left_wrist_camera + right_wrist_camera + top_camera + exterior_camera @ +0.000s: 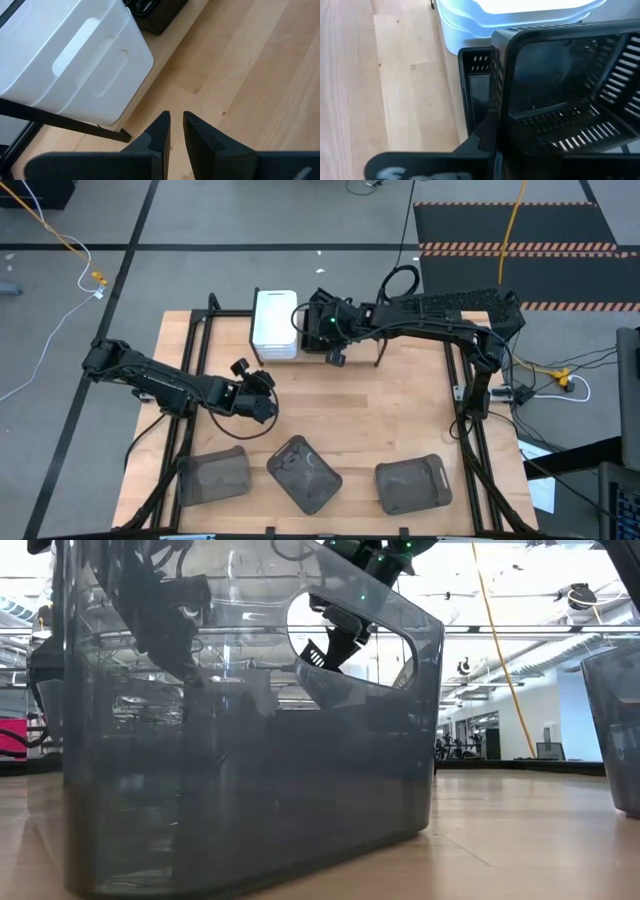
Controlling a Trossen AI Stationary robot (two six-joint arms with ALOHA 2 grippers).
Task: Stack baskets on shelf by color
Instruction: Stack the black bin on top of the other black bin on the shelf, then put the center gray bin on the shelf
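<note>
Your right gripper, upper centre of the high view, is clamped on a tilted black mesh basket beside the white stack, whose long axis runs up-down. Left gripper hovers narrowly parted over the wooden tabletop.

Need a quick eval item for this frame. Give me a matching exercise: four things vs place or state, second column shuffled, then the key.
Things:
1. white baskets
2. grey baskets
3. black mesh basket
4. left gripper

Place or state:
A. gripped at its wall by the right gripper, beside the white stack
B. nested together on the shelf at the table's far edge
C. holding nothing, over bare tabletop
D. three apart along the table's near edge

Pairs: 1-B, 2-D, 3-A, 4-C
</note>
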